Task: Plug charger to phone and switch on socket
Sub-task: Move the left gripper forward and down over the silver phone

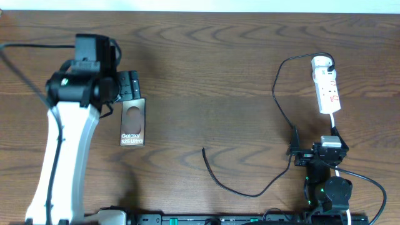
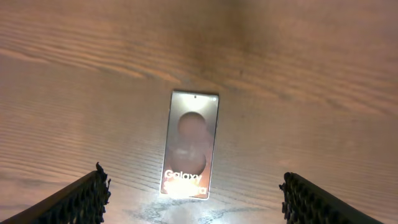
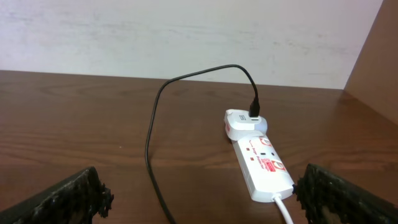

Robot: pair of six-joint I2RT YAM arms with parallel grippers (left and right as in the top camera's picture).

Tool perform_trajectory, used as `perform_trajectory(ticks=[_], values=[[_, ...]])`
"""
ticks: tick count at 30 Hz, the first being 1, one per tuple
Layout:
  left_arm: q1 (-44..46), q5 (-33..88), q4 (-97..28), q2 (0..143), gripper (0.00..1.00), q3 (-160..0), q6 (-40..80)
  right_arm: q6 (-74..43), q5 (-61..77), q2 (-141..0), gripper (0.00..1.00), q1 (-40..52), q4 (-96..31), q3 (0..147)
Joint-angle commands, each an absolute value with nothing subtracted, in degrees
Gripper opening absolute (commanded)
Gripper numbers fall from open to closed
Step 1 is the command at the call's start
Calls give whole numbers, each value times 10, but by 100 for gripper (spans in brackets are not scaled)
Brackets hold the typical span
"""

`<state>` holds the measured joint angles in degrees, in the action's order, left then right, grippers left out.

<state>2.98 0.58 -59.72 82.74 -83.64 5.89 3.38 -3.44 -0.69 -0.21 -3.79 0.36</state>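
Left jaws hover wide apart, phone (image 2: 190, 144) centred below them.

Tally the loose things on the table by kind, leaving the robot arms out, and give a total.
phone: 1
charger, cable with its white plug: 1
power strip: 1
Total: 3
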Motion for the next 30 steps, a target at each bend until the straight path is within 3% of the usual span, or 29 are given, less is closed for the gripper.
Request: perform_trajectory(ticks=[1, 3, 4, 5, 6, 7, 8, 9, 10, 30], values=[[26, 11, -600, 868, 86, -846, 50, 33, -35, -3, 99, -7, -40, 3], [26, 11, -601, 892, 84, -846, 50, 33, -35, -3, 99, -7, -40, 3], [26, 11, -601, 902, 72, -846, 50, 33, -35, -3, 99, -7, -40, 3], [26, 11, -601, 912, 51, -846, 50, 33, -35, -3, 99, -7, -40, 3], [26, 11, -602, 919, 40, -846, 50, 33, -35, -3, 99, -7, -40, 3], [26, 11, -601, 926, 38, -846, 50, 33, -35, -3, 99, -7, -40, 3], [26, 11, -601, 932, 47, -846, 50, 33, -35, -3, 99, -7, -40, 3], [26, 11, -601, 936, 80, -846, 50, 33, -35, -3, 99, -7, -40, 3], [26, 11, -602, 940, 98, -846, 50, 33, -35, -3, 99, -7, -40, 3], [26, 11, -583, 943, 98, -794, 21, 33, -35, -3, 99, -7, -40, 3]])
